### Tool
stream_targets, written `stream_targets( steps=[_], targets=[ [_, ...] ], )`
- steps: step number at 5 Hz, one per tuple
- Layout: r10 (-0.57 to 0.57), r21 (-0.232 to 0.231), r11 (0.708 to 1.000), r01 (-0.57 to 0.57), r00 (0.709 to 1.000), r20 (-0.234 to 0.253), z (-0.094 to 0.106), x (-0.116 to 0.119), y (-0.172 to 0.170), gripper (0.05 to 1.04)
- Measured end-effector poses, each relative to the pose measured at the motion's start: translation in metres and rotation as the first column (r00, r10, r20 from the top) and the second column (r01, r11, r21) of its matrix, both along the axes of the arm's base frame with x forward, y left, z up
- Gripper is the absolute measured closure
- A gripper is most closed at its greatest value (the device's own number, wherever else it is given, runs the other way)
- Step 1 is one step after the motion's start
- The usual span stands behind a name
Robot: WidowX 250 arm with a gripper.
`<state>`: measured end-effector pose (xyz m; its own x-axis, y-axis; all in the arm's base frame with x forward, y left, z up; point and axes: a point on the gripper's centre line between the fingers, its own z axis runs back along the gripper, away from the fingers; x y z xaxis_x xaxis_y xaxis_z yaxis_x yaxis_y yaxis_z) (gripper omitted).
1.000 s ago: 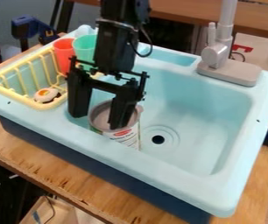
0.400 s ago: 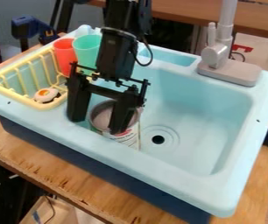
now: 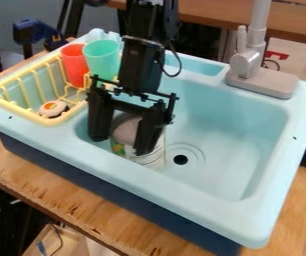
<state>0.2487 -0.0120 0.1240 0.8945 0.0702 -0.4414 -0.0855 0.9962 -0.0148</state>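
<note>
- While the yellow plastic dish rack (image 3: 15, 111) sits at the far left with a small, round, pale toy with an orange centre (image 3: 52, 108) in it, it seems to have no part in the step in hand.
- Just right of that toy, towards the far side, an orange-red plastic cup (image 3: 74, 65) stands upright, with a mint-green plastic cup (image 3: 102, 57) beside it.
- Nearer, over the left end of the basin, hangs the black two-finger tool (image 3: 120, 145), its fingers set well apart: one on the left of the can, the other across the can's upper part. Whether that right finger goes inside the mouth or only passes before it, I cannot tell.
- Low between and beneath those fingers is the cylindrical can with a pale printed label (image 3: 149, 159), in the near-left part of the light-blue plastic sink (image 3: 209, 192). Some contact seems likely, but no firm grip shows.
- As I judge it, the step in hand is lining up on the can. Getting hold of it would call for settling the fingers either side of its wall or body, then bringing them together evenly.
- Closing off-centre could tip the can or slide it against the basin wall; its stiff, curved side may turn in the grip.
- Right of the can lies the round, dark drain hole (image 3: 180, 159); farther right, at the far edge, stands the grey plastic faucet (image 3: 247, 62).
</note>
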Motion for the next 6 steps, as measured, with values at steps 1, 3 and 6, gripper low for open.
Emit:
stream_targets(
  steps=[1,3,6],
  targets=[
    [-0.054,-0.04,0.997,0.058,0.995,0.088,0.0,0.015,-0.007,0.083],
    [-0.139,-0.015,0.989,0.147,0.961,0.238,-0.004,0.064,-0.006,0.083],
    [-0.178,0.035,0.984,0.175,0.959,0.221,-0.002,0.08,0.003,0.083]
  ],
)
